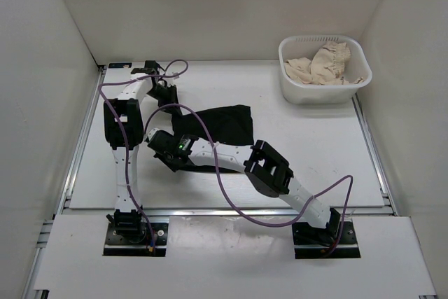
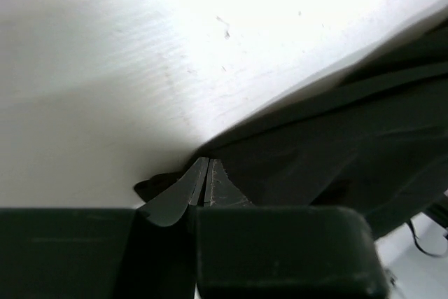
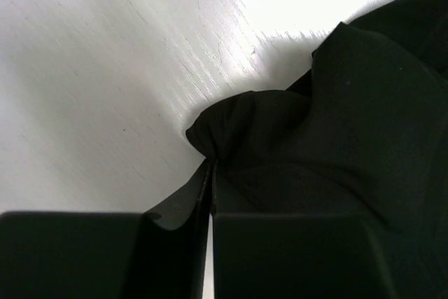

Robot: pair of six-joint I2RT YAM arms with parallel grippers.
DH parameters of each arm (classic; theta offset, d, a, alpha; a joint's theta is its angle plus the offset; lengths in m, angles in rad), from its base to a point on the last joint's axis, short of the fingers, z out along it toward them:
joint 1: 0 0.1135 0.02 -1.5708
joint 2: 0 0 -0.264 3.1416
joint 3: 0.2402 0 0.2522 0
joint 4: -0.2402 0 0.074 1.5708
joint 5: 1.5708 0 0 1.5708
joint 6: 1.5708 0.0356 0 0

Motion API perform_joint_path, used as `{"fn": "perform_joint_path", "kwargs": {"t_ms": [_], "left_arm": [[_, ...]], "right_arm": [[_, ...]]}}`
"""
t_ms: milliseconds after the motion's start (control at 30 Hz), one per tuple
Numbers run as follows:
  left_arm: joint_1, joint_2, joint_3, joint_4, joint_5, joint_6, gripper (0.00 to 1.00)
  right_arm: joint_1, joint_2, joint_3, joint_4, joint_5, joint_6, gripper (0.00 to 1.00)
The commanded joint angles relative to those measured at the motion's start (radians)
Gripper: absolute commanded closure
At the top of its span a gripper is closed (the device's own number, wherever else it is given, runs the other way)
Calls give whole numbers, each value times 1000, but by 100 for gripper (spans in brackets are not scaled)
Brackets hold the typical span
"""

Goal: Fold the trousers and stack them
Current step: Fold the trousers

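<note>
Left of the white basket (image 1: 323,69), on the tabletop (image 1: 315,166): pinching the black trousers (image 1: 222,124) with left hand (image 2: 205,173) and right hand (image 3: 211,173), both on thin edges. Could slip free if pulled unevenly.

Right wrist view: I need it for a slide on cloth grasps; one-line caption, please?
Right gripper, fingers shut, pinches a bunched corner of the black trousers over the white table.

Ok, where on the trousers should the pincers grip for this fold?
The two left-edge corners, approached low from the left over bare table: the trousers lie mostly flat, that edge bunched at the grips. The left pincer and right pincer look shut there.
</note>
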Motion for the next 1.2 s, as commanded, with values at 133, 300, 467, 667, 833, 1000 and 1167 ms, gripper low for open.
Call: {"fn": "perform_joint_path", "kwargs": {"t_ms": [133,300,467,667,833,1000,1167], "left_arm": [[-4,-25,91,14,-113,8,86],[-4,-25,112,23,-125,8,86],[-4,-25,112,23,-136,8,86],[-4,-84,53,14,-160,8,40],[6,-204,-20,14,-176,8,17],[49,-279,-41,14,-153,8,15],[60,-308,-130,5,-189,8,18]], "right_arm": [[20,-111,-30,-22,-53,-22,100],[20,-187,-86,-22,-93,-32,100],[20,-197,-96,-31,-131,-41,100],[20,-198,-87,-40,-153,-59,38],[20,-279,-164,-25,-153,-59,35],[-17,-374,-240,12,-111,17,36],[-113,-475,-401,97,-171,155,36]]}}
